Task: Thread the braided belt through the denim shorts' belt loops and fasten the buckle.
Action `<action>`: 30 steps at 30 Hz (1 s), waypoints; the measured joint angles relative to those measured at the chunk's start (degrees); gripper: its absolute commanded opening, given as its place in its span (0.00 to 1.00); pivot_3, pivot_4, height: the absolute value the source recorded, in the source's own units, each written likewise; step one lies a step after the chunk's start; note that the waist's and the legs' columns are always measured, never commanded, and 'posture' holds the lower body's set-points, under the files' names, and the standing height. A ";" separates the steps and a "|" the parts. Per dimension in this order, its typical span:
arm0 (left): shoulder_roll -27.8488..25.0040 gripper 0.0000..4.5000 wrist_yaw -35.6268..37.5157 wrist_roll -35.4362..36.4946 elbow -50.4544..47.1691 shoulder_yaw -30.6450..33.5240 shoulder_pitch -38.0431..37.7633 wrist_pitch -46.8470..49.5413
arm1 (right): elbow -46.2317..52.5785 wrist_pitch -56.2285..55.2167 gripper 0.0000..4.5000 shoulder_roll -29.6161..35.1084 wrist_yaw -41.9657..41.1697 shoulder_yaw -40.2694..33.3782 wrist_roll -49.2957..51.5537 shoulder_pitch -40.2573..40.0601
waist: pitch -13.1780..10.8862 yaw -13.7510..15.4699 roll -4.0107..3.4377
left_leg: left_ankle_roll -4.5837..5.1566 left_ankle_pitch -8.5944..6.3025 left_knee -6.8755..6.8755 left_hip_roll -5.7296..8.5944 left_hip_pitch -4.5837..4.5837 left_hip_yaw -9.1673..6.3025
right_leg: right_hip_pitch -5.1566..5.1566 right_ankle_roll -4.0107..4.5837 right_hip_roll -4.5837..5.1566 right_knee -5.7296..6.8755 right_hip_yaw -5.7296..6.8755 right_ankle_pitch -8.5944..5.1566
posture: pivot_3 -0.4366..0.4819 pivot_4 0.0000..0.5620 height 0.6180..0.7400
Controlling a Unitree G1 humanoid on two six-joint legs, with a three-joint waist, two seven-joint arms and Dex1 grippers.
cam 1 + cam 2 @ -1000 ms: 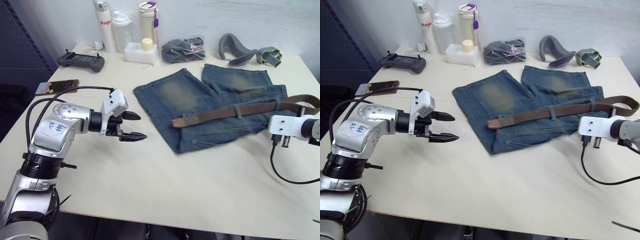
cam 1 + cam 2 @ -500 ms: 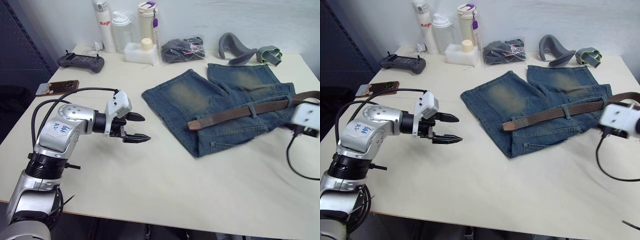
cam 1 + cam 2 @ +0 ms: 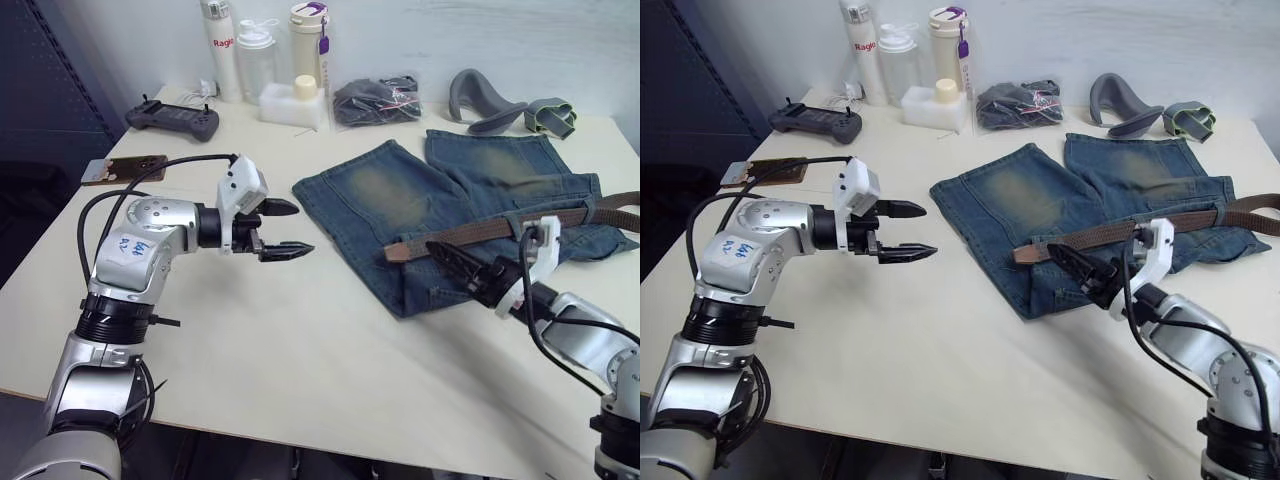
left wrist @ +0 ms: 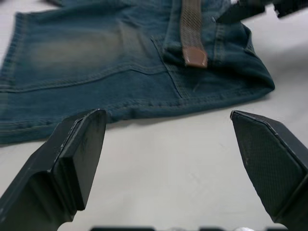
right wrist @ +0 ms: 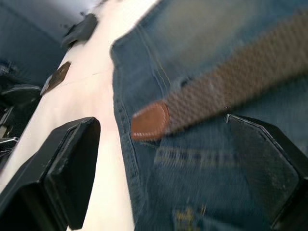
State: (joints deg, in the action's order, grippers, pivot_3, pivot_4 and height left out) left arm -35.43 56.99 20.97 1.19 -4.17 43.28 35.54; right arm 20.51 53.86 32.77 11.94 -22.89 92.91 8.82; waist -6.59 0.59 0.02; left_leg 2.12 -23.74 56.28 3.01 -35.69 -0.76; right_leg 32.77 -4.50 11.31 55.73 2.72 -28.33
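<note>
The denim shorts (image 3: 450, 195) lie flat on the table's right half, waistband nearest me. The braided belt (image 3: 470, 232) runs along the waistband, under a belt loop (image 3: 511, 222), and its plain brown tip (image 3: 396, 253) lies on the denim. The buckle is out of view past the right edge. My right gripper (image 3: 1074, 270) hovers open just over the waistband, pointing at the belt tip (image 5: 150, 120), nothing between its fingers (image 5: 62, 168). My left gripper (image 3: 290, 228) is open above bare table left of the shorts (image 4: 96, 57), facing the tip (image 4: 195, 55).
Along the back edge stand three bottles (image 3: 255, 60), a white block (image 3: 295, 103), a dark bundle in a clear bag (image 3: 377, 98) and grey curved parts (image 3: 485, 98). A game controller (image 3: 172, 120) and a phone (image 3: 125, 168) lie at the far left.
The shorts and belt slid to the right. My right gripper opened and swung in from the right edge to the belt tip. The left gripper stayed open, barely moving.
</note>
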 measured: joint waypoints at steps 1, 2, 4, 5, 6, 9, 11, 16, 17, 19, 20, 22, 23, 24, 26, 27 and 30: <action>0.45 1.00 -0.27 0.12 -0.20 0.44 -0.19 -0.01 | -0.28 -1.17 0.99 -1.18 2.84 0.25 2.58 -0.07 | 0.01 -0.22 0.02 | 0.00 0.00 -0.01 0.00 0.07 -0.02 | -0.09 0.00 -0.01 -0.01 0.02 0.00 | 0.48 0.27 0.11; 0.57 1.00 -0.50 0.17 -0.38 0.48 -0.33 -0.01 | -0.62 -1.79 0.99 -1.93 4.32 0.54 3.75 -0.07 | 0.01 -0.45 0.01 | 0.00 0.00 -0.02 0.00 0.10 -0.01 | -0.11 0.00 -0.01 -0.01 0.02 0.00 | 0.48 0.27 0.11; 0.50 1.00 -1.05 0.18 -1.20 0.65 -1.40 0.25 | -2.57 -2.94 0.99 -2.51 6.97 2.11 5.44 0.57 | 0.01 -0.85 -0.01 | 0.01 0.00 -0.07 0.01 0.22 0.01 | -0.15 0.00 -0.04 0.04 0.02 0.00 | 0.48 0.27 0.11; 0.52 1.00 -1.17 0.18 -1.35 0.64 -1.66 0.49 | -3.26 -3.32 0.99 -2.72 7.52 2.38 5.52 0.96 | 0.01 -1.02 0.00 | 0.01 0.00 -0.07 0.01 0.25 0.01 | -0.14 0.00 -0.06 0.06 0.02 0.00 | 0.48 0.27 0.11; 0.44 1.00 -1.44 0.18 -1.90 0.65 -2.23 0.90 | -5.01 -4.02 0.99 -3.40 7.75 2.54 5.54 2.07 | 0.01 -1.32 0.00 | 0.00 0.02 -0.12 0.01 0.28 0.02 | -0.14 -0.01 -0.07 0.07 0.02 0.00 | 0.48 0.27 0.11; 0.41 1.00 -2.16 0.19 -3.27 0.66 -2.86 1.46 | -9.17 -5.25 0.99 -3.76 6.57 2.65 4.10 4.66 | 0.02 -1.89 -0.01 | 0.01 0.04 -0.17 0.01 0.39 -0.01 | -0.19 -0.01 -0.12 0.17 0.02 0.00 | 0.48 0.27 0.11; 0.33 1.00 -2.77 0.28 -4.09 0.87 -3.06 2.77 | -12.34 -5.29 0.99 -3.65 3.44 3.34 0.76 6.29 | 0.01 -2.14 0.00 | 0.02 0.05 -0.22 0.01 0.43 -0.01 | -0.22 -0.02 -0.16 0.16 0.01 0.01 | 0.48 0.27 0.11; -1.30 1.00 -3.22 0.34 -6.12 0.87 -3.71 4.70 | -19.21 -5.94 0.99 -5.43 -1.82 3.74 -2.35 12.24 | 0.01 -2.21 -0.01 | 0.02 0.06 -0.23 0.01 0.46 -0.04 | -0.19 -0.04 -0.20 0.26 -0.04 0.02 | 0.48 0.27 0.11; -1.42 1.00 -3.42 0.48 -6.39 0.94 -3.73 5.23 | -19.91 -5.92 0.99 -6.28 -2.15 3.73 -2.30 13.35 | 0.01 -2.21 -0.01 | 0.00 0.07 -0.23 0.00 0.46 -0.09 | -0.19 -0.05 -0.22 0.27 -0.05 0.02 | 0.48 0.27 0.11; -1.40 1.00 -3.94 1.09 -7.15 0.99 -3.72 6.30 | -20.87 -5.81 0.99 -8.11 -2.32 3.77 -1.86 14.86 | 0.01 -2.21 -0.01 | -0.01 0.08 -0.24 0.00 0.45 -0.12 | -0.18 -0.04 -0.23 0.28 -0.07 0.02 | 0.48 0.27 0.11; -1.39 1.00 -4.08 1.35 -7.35 1.03 -3.72 6.71 | -21.07 -5.73 0.99 -8.65 -2.31 3.77 -1.74 15.13 | 0.01 -2.19 -0.02 | -0.01 0.08 -0.24 0.00 0.45 -0.12 | -0.18 -0.04 -0.23 0.28 -0.08 0.02 | 0.48 0.27 0.11; -1.42 1.00 -4.40 1.72 -7.43 1.35 -3.72 7.57 | -21.39 -5.16 0.94 -9.27 -2.35 3.80 -1.78 15.39 | 0.01 -2.09 -0.02 | -0.01 0.08 -0.23 0.02 0.43 -0.15 | -0.19 -0.04 -0.24 0.27 -0.10 0.02 | 0.48 0.27 0.11; -1.46 1.00 -4.47 1.88 -7.47 1.42 -3.73 7.80 | -21.51 -4.96 0.87 -9.37 -2.36 3.87 -2.00 15.40 | 0.01 -2.09 -0.02 | -0.01 0.08 -0.23 0.06 0.43 -0.17 | -0.20 -0.04 -0.25 0.27 -0.13 0.02 | 0.48 0.27 0.11; -1.52 1.00 -4.55 1.97 -7.53 1.42 -3.73 7.94 | -21.73 -4.90 0.80 -9.66 -2.31 3.88 -2.23 15.40 | 0.01 -2.12 -0.02 | 0.00 0.08 -0.23 0.08 0.43 -0.17 | -0.19 -0.04 -0.25 0.27 -0.16 0.02 | 0.48 0.27 0.11; -1.79 1.00 -4.61 2.06 -7.69 1.42 -3.74 8.04 | -22.26 -4.90 0.57 -10.87 -1.84 3.88 -2.54 15.36 | 0.01 -2.22 -0.03 | -0.01 0.08 -0.23 0.08 0.43 -0.16 | -0.18 -0.04 -0.25 0.28 -0.20 0.02 | 0.48 0.27 0.11; -1.86 1.00 -4.59 2.06 -7.70 1.42 -3.74 8.04 | -22.28 -4.90 0.45 -11.04 -1.73 3.88 -2.63 15.34 | 0.00 -2.23 -0.03 | -0.01 0.08 -0.23 0.08 0.43 -0.16 | -0.17 -0.04 -0.25 0.28 -0.20 0.02 | 0.48 0.27 0.11; -2.57 1.00 -4.36 2.05 -7.69 1.41 -3.74 8.03 | -22.20 -5.06 0.14 -11.08 -1.59 3.05 -2.65 15.28 | 0.00 -2.23 -0.05 | -0.02 0.08 -0.24 0.08 0.43 -0.16 | -0.16 -0.04 -0.26 0.30 -0.22 0.02 | 0.48 0.27 0.11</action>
State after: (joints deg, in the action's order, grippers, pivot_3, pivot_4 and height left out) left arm -38.00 52.63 23.02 -6.50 -2.76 39.55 43.57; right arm -1.69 48.80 21.69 10.35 -19.84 90.26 24.10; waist -6.60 -1.64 -0.02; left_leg 2.10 -23.66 56.05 3.09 -35.25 -0.92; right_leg 32.61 -4.55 11.05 56.04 2.50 -28.31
